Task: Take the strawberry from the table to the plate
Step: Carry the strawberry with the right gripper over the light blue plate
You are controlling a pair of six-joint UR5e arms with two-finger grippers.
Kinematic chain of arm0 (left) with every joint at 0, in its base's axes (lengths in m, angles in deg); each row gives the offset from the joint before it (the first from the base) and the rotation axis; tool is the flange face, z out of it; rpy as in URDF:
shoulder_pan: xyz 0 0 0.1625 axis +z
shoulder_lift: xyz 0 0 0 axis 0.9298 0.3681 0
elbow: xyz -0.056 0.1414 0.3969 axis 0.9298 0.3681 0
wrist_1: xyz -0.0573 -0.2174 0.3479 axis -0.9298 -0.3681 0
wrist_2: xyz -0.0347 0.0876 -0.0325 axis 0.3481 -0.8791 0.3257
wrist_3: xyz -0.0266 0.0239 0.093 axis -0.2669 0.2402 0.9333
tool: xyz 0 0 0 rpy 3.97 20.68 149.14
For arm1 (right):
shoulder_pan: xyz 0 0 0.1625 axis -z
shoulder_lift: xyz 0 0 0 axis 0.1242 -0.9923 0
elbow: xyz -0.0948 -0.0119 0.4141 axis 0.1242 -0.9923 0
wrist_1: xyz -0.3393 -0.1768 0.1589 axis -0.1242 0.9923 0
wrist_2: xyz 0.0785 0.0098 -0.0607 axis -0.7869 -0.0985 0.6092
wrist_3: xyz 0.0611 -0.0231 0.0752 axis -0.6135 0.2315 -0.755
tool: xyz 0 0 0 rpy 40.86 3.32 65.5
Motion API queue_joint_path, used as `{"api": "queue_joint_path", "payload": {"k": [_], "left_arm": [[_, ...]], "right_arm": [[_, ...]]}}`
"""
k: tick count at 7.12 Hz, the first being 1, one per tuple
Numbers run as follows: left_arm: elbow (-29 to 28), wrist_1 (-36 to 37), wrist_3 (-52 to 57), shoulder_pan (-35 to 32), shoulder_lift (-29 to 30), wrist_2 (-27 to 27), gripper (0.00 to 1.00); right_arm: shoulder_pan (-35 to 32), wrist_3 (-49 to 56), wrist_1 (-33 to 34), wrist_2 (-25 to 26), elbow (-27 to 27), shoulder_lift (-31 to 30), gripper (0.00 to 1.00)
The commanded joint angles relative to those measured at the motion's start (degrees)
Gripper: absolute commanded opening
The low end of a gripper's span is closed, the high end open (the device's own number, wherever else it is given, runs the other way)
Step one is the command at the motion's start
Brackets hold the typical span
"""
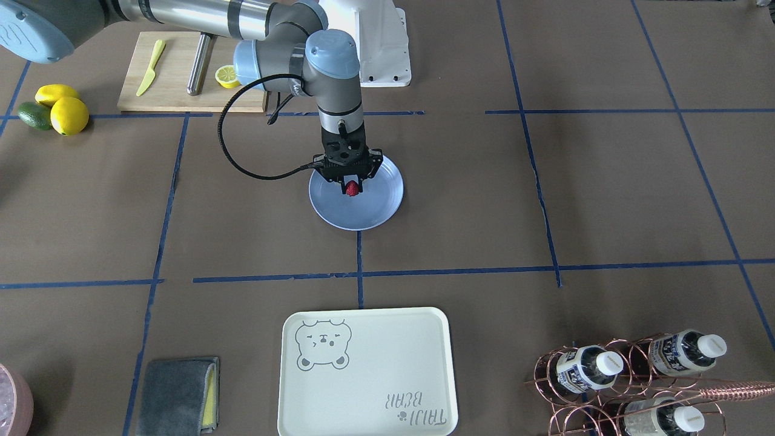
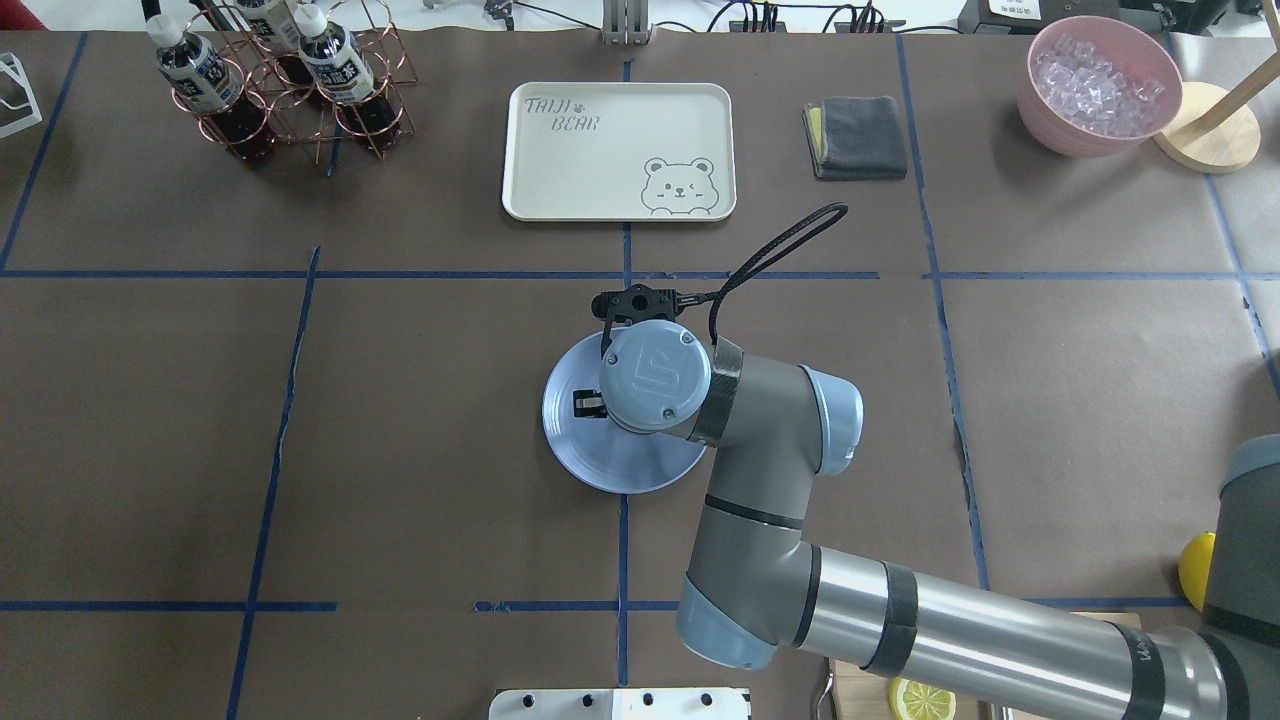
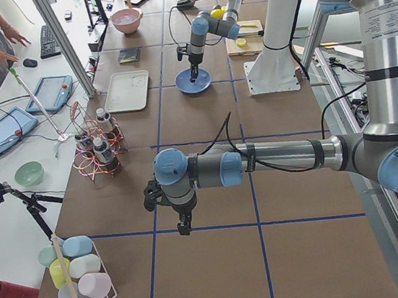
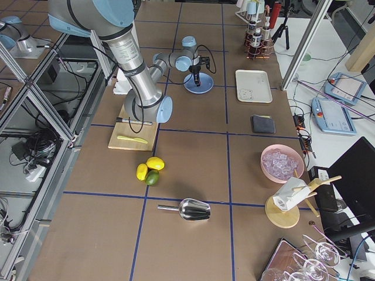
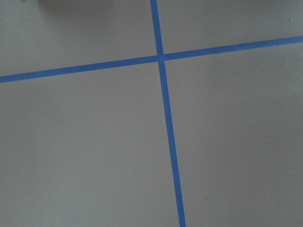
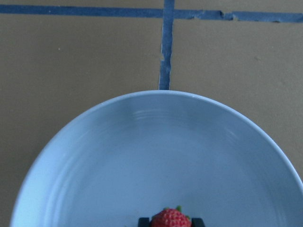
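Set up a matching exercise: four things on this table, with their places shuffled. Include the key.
1. strawberry
2. lemon half
3. ice
4. bottles

A. in the rack
B. on the board
C. in the right tool, over the plate
D. in the bowl

Pairs: 1-C, 2-B, 3-D, 4-A

The plate (image 6: 94, 156) is smooth and glossy (faint rings catch the light), the strawberry (image 6: 170, 220) bumpy, the bench (image 1: 605, 194) matt brown paper, the cutting board (image 1: 169, 97) pale wood.
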Motion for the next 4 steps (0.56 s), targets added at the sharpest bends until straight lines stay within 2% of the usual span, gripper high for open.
{"api": "queue_joint_path", "payload": {"k": [1,3,4], "left_arm": [[-0.01,-0.09,0.09,0.00,-0.18,0.00,1.00],[-0.01,-0.09,0.09,0.00,-0.27,-0.08,1.00],[-0.01,-0.17,0.17,0.00,-0.27,-0.08,1.00]], "right_arm": [[0.50,-0.21,-0.01,0.86,-0.90,0.30,0.99],[-0.63,0.48,-0.10,-0.10,1.37,0.22,1.00],[-3.86,1.10,0.25,-4.89,3.82,-0.48,1.00]]}}
